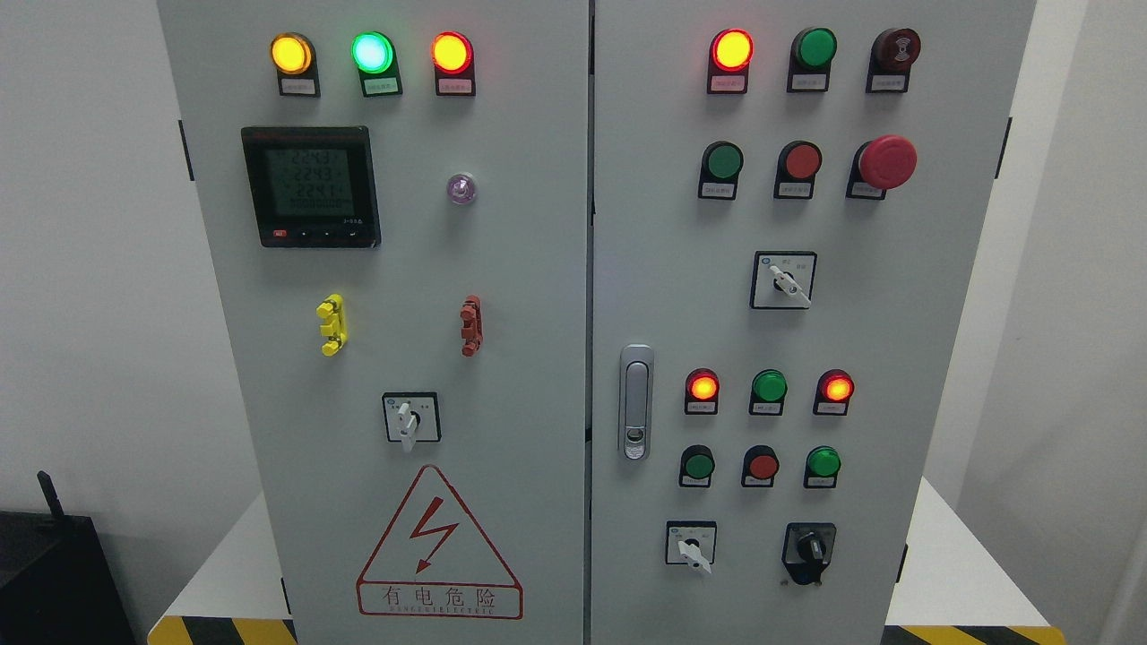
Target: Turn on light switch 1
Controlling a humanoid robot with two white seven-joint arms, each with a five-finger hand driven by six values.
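A grey two-door electrical cabinet (538, 269) fills the head view. Its right door carries rows of lamps and push buttons. The lower group has a lit red lamp (702, 386), an unlit green lamp (769, 386) and a lit red lamp (835, 387). Under them sit a green button (697, 465), a red button (763, 466) and a green button (823, 462). The labels are too small to read, so I cannot tell which one is light switch 1. Neither of my hands shows in the view.
The right door also has a red emergency stop (885, 162), three rotary selectors (784, 279) (691, 544) (808, 548) and a door latch (635, 402). The left door has a meter (310, 186), a selector (410, 417) and a warning triangle (438, 546). A black box (54, 573) stands lower left.
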